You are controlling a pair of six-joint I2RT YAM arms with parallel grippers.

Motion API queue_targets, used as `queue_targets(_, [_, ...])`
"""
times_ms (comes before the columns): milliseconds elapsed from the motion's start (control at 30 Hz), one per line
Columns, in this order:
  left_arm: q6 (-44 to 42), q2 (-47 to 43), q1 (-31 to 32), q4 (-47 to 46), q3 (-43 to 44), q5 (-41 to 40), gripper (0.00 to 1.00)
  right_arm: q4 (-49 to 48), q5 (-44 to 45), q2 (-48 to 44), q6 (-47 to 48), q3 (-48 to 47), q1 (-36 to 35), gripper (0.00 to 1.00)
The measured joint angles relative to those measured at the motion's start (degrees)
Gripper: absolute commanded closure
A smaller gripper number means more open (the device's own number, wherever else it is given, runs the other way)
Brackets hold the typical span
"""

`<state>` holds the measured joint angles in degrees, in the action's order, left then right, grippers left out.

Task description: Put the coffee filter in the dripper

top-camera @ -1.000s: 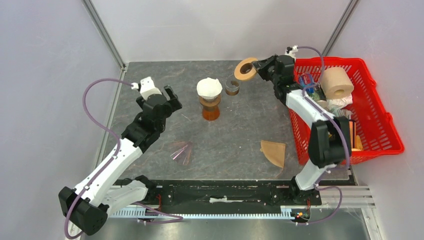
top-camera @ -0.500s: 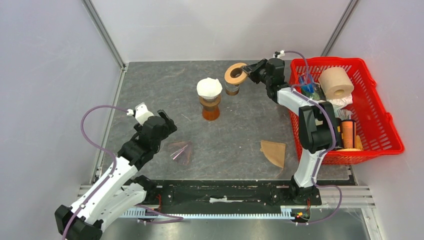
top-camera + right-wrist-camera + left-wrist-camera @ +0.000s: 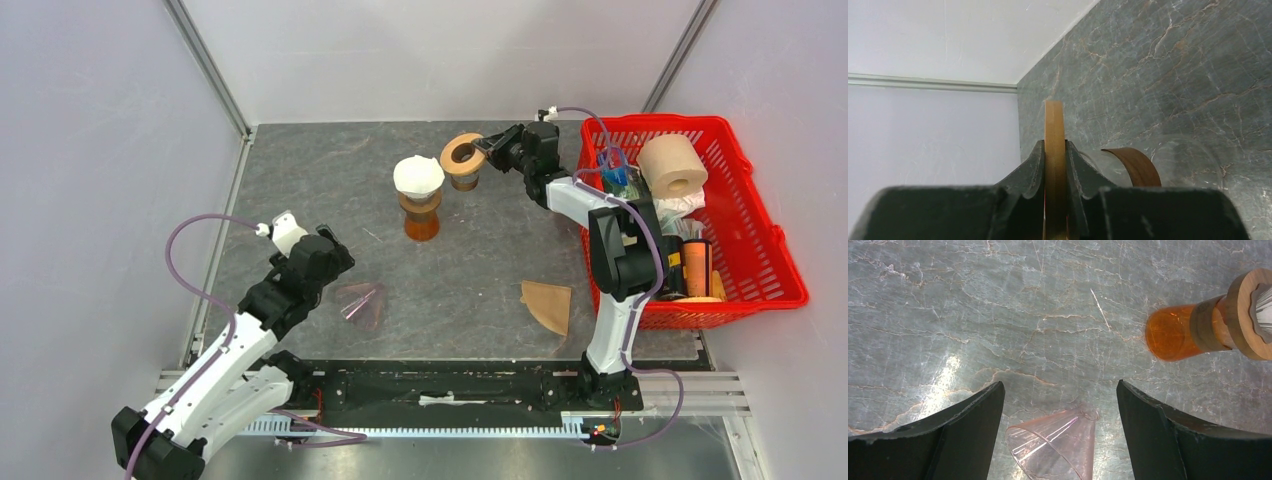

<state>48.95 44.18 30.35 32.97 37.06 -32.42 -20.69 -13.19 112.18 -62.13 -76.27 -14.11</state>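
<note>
So the right pincer [image 3: 483,150] is clamped on the rim of a wooden ring [image 3: 461,152], which hangs over a small glass jar [image 3: 464,181] just right of the orange carafe [image 3: 420,218]. The left pincer [image 3: 1059,386] is spread wide above a pink glass cone [image 3: 1055,442] lying on the desk [image 3: 480,260], near-left of the carafe. The coffee filter [image 3: 548,304] lies flat, well off to the carafe's near-right. My take: seat the ring level and release it gently, then pinch the paper by one edge.
</note>
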Motion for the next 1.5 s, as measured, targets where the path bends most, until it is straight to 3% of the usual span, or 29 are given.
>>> queue_targets(233, [0.9,-1.1,0.0,0.3,0.0,0.0,0.1,-1.1,0.0,0.3,-0.4,0.0,0.0,0.59])
queue_targets(467, [1.0,-1.2,0.0,0.3,0.0,0.5,0.11,-1.4,0.0,0.3,-0.2,0.0,0.0,0.49])
queue_targets(600, [1.0,-1.4,0.0,0.3,0.0,1.1,0.1,-0.9,0.3,0.3,0.5,0.0,0.0,0.39])
queue_targets(967, [1.0,-2.2,0.0,0.3,0.0,1.5,0.1,4.9,3.6,-0.7,5.5,0.0,0.0,0.3])
queue_targets(1033, [1.0,-2.2,0.0,0.3,0.0,1.5,0.1,6.0,4.3,-1.4,6.4,-0.1,0.0,0.25])
queue_targets(1100, [1.0,-2.2,0.0,0.3,0.0,1.5,0.1,7.0,5.2,-1.9,7.5,-0.5,0.0,0.14])
queue_targets(1133, [1.0,-2.2,0.0,0.3,0.0,1.5,0.1,7.6,5.6,-2.1,7.9,-0.7,0.0,0.03])
queue_targets(1500, [1.0,-2.3,0.0,1.2,0.0,1.3,0.09,18.1,14.8,-8.8,18.0,-0.9,-0.5,0.03])
